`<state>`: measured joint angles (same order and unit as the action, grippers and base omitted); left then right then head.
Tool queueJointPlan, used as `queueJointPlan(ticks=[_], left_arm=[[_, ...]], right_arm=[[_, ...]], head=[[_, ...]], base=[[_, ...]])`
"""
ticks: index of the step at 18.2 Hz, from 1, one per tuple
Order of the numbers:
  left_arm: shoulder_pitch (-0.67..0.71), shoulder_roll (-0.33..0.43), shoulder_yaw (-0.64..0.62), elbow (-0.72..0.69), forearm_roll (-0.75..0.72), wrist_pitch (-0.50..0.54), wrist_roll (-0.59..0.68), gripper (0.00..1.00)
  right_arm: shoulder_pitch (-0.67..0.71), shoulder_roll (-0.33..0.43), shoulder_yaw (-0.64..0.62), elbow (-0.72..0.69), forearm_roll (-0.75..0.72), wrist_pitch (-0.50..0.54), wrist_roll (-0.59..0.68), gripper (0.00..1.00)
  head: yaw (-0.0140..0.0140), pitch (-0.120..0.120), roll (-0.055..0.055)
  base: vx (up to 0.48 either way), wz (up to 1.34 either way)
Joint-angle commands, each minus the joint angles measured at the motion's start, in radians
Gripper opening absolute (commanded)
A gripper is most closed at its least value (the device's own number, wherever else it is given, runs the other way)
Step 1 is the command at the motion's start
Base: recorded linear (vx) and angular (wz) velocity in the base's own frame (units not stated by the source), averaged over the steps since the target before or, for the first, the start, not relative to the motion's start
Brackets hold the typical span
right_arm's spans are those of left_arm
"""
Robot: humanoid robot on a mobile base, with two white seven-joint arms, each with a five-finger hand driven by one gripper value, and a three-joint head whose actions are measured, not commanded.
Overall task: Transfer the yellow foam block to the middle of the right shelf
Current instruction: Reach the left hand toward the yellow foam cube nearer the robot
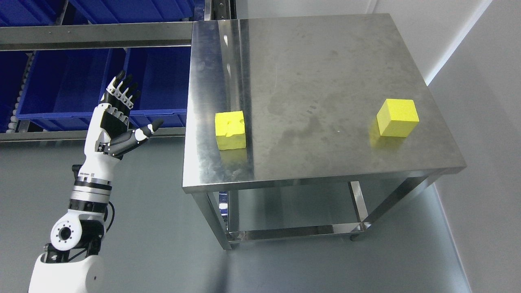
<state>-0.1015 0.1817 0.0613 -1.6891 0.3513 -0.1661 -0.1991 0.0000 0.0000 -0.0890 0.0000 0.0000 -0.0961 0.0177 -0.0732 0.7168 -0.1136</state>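
**Ana:** Head view looked down on a stainless steel table [317,81]. What could have gone wrong from there?

**Ben:** Two yellow foam blocks sat on the table, well apart, so the hand could have gone for the wrong one. The left hand [120,118] was raised off the table's left side, fingers spread and holding nothing, apart from both blocks. A sideways reach from there could have knocked the near block [230,130] along the slick steel or off the table's left edge. The right arm was out of view.

**Ana:** How did the blocks look?

**Ben:** The near block stood by the table's left edge, bright yellow, with shallow dents on its top face. The far block [397,117] stood near the table's right edge, a clean-edged cube turned slightly askew. Blue storage bins [61,85] lay on racking beyond the table's left side.
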Motion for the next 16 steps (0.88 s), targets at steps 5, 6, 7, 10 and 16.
queueJointPlan(ticks=[5,6,7,10,16], left_arm=[[-0.004,0.008,0.064,0.000,0.000,-0.010,-0.052,1.00],[-0.006,0.016,0.066,0.000,0.000,-0.019,-0.112,1.00],[-0.006,0.028,0.066,0.002,0.000,-0.027,-0.191,1.00],[-0.001,0.073,0.069,0.000,0.000,-0.033,-0.359,1.00],[-0.064,0.128,0.029,0.049,-0.128,-0.016,-0.460,0.99]], right_arm=[[-0.001,-0.017,0.000,-0.017,0.000,-0.001,0.001,1.00],[-0.001,-0.017,0.000,-0.017,0.000,-0.001,0.001,1.00],[-0.001,-0.017,0.000,-0.017,0.000,-0.001,0.001,1.00],[-0.001,-0.017,0.000,-0.017,0.000,-0.001,0.001,1.00],[-0.001,-0.017,0.000,-0.017,0.000,-0.001,0.001,1.00]], head=[[0.0000,0.000,0.000],[0.0000,0.000,0.000],[0.0000,0.000,0.000],[0.0000,0.000,0.000],[0.0000,0.000,0.000]], base=[[0.000,0.00],[0.000,0.00],[0.000,0.00],[0.000,0.00],[0.000,0.00]])
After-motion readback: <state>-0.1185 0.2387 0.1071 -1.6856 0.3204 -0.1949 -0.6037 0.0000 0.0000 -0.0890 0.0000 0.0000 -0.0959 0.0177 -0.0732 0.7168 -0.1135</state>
